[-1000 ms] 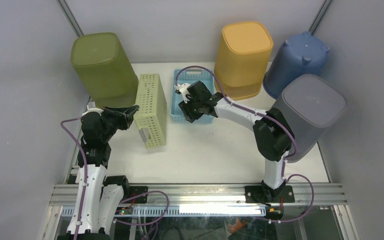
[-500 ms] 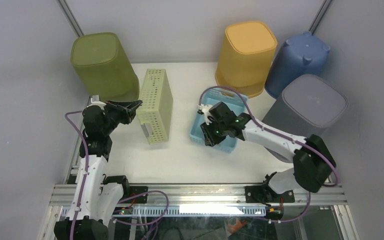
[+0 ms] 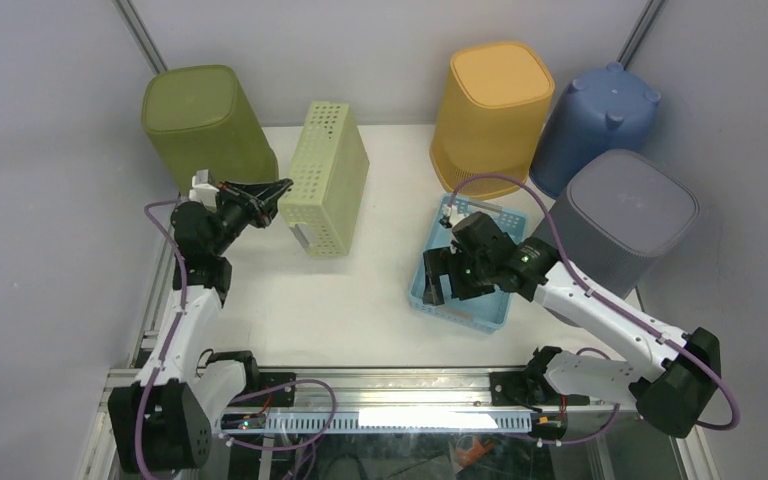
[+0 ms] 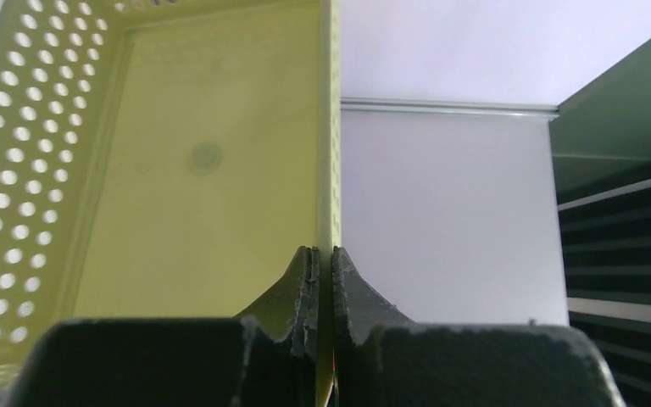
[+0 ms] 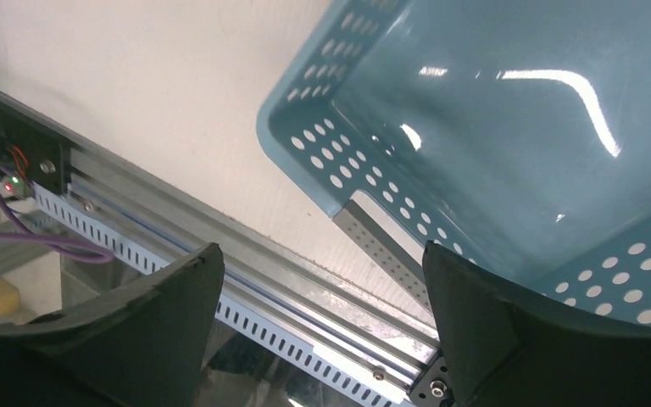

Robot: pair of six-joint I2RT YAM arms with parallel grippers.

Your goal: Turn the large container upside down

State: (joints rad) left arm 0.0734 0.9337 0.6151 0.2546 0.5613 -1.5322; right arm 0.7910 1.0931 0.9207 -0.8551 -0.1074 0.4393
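We have swung the green basket point(image 3: 330, 175) up and back in our left end effector point(image 3: 284, 190), toward the yellow bin point(image 3: 490, 110). The blue basket point(image 3: 480, 312) has come forward from that bin with our right end effector point(image 3: 440, 283).

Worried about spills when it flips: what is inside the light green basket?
Nothing shows inside the light green basket: bare floor with a round mark. The left tool hides the nearest part.
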